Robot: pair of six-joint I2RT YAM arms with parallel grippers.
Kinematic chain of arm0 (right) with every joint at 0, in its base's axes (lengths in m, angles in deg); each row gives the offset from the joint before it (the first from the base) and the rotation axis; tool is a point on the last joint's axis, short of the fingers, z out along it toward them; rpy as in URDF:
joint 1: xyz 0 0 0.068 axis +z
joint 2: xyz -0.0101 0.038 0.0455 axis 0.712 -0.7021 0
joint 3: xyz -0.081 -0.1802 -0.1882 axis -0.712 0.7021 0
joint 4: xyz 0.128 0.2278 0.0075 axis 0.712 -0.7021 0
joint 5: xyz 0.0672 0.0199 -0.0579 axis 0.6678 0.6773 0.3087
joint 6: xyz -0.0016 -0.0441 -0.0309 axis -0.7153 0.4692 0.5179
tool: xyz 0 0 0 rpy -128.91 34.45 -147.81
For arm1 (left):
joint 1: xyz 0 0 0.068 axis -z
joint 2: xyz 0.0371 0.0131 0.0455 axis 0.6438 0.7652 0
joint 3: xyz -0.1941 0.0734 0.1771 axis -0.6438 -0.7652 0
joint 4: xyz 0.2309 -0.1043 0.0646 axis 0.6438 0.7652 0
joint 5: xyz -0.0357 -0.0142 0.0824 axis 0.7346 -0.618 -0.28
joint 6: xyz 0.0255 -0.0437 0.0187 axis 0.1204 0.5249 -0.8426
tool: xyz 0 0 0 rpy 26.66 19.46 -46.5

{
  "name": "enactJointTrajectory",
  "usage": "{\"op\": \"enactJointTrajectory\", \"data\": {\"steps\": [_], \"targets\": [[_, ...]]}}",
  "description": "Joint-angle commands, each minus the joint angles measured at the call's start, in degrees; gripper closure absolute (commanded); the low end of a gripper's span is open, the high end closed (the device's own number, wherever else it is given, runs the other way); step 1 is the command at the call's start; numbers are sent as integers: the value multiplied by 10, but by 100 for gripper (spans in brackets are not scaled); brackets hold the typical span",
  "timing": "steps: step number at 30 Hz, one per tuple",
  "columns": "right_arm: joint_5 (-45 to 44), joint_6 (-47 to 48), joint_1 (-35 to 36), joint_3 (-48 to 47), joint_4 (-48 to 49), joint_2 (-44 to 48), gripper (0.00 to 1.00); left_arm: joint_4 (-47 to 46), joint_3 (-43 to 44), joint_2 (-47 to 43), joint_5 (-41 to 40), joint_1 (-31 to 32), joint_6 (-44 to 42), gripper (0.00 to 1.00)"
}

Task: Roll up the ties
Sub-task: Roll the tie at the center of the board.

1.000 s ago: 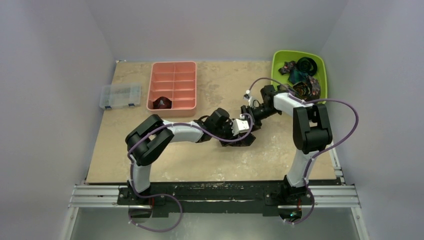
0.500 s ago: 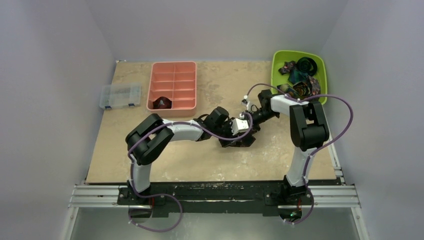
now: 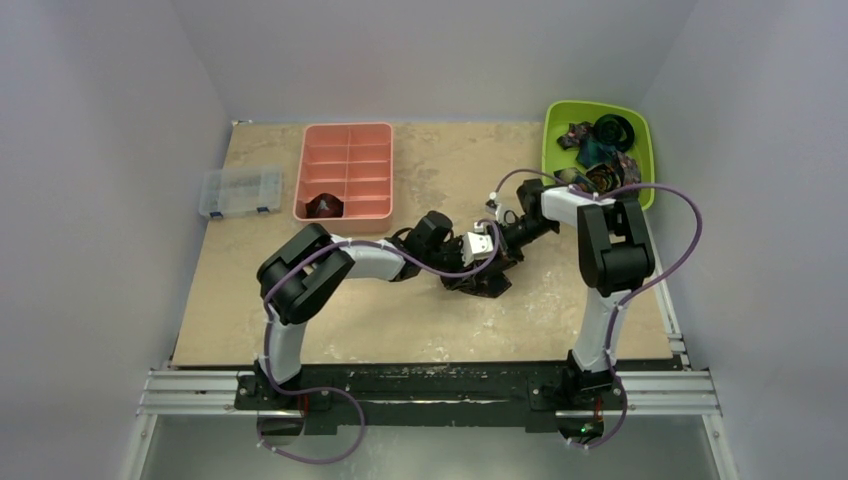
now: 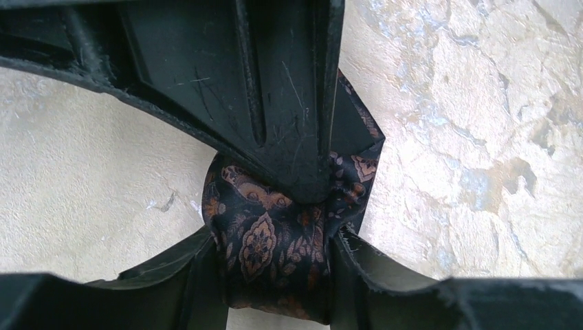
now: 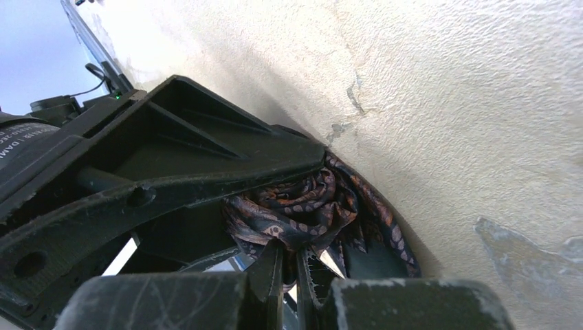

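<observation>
Brown-patterned tie coil (image 4: pixel 258 234) lying on beige table (image 4: pixel 481 137), left gripper (image 4: pixel 275 285) clamping its sides, right gripper (image 5: pixel 292 260) pinching its centre folds, fingers pressing together

Soft even light, slightly blurred foregrounds

right fingers (image 5: pixel 270 268): stood apart, now pinched shut on the tie (image 5: pixel 302 206)
right arm (image 3: pixel 560 205): drawn in, nearer the desk's middle

Bare table (image 3: pixel 400 320) nearside, tie (image 4: pixel 268 251) mid-table, pink tray (image 3: pixel 346 128), green bin (image 3: pixel 550 140) at far edge
</observation>
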Motion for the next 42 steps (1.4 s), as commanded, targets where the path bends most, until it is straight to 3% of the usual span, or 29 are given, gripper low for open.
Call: {"op": "enactJointTrajectory", "data": {"steps": [1,4,9,13,15,19,27,34,42], "targets": [[-154,40,11,11,37,-44,98,-15,-1,22,13,13,1,68],[-92,29,-13,7,18,-10,74,6,-23,9,-22,13,-24,74],[18,5,-67,8,-6,33,60,58,-33,-1,-55,4,-5,79],[51,-24,-73,20,16,44,68,69,-29,0,-55,-10,41,82],[42,-33,-67,23,28,31,78,71,-25,-3,-49,-10,47,82],[10,-11,-63,14,18,8,86,90,-8,-2,-47,-15,78,82],[-100,15,-23,25,16,0,94,76,-7,-14,-42,-17,96,82],[-184,18,-18,13,36,-38,96,30,-9,-68,-19,-19,10,78],[-221,15,-9,-1,56,-51,97,14,-8,-103,56,-18,-10,74]]}}
